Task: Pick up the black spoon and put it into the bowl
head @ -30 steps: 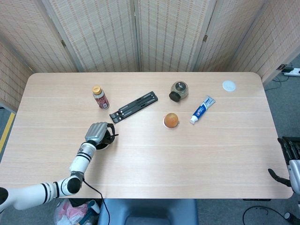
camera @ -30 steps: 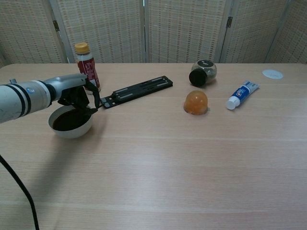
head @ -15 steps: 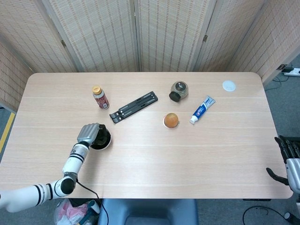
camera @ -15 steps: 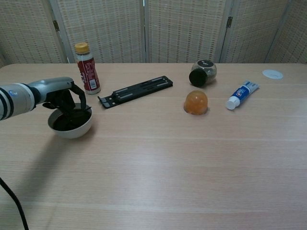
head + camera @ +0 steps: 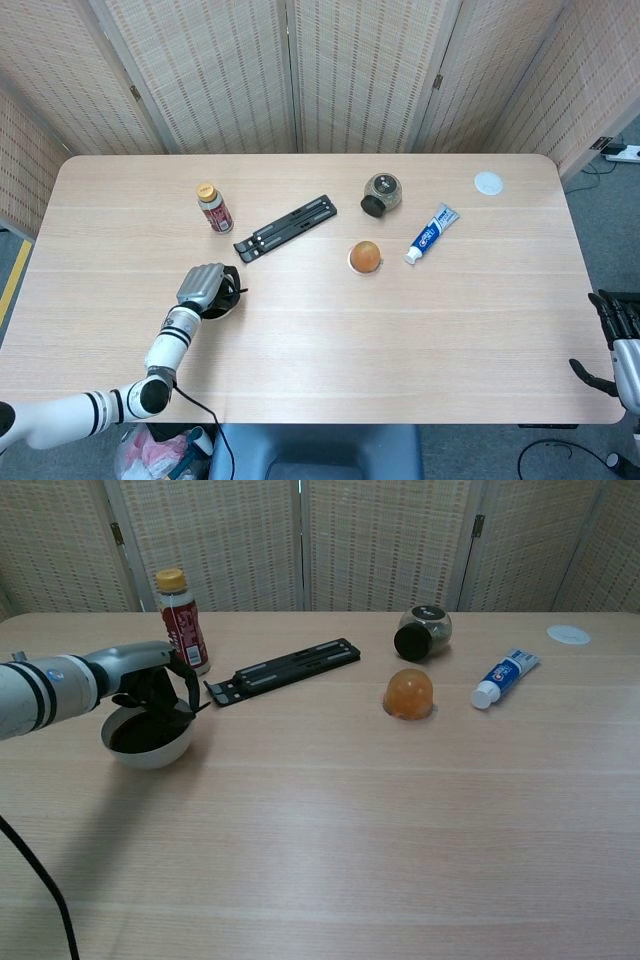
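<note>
One spoon (image 5: 190, 709) lies in the bowl (image 5: 150, 748), handle over the rim; our left hand (image 5: 152, 685) arches above, fingers curled around it. Half a second ago that hand sat further left. The right hand's (image 5: 622, 345) fingers are open.

Left hand (image 5: 155, 685) sits right over the white bowl (image 5: 150, 748), dark fingers (image 5: 178, 712) curled down onto the black spoon (image 5: 190, 711) — its tip pokes out over the rim. Bottle (image 5: 181, 621) just behind, black stand (image 5: 285, 668) beside it.
</note>
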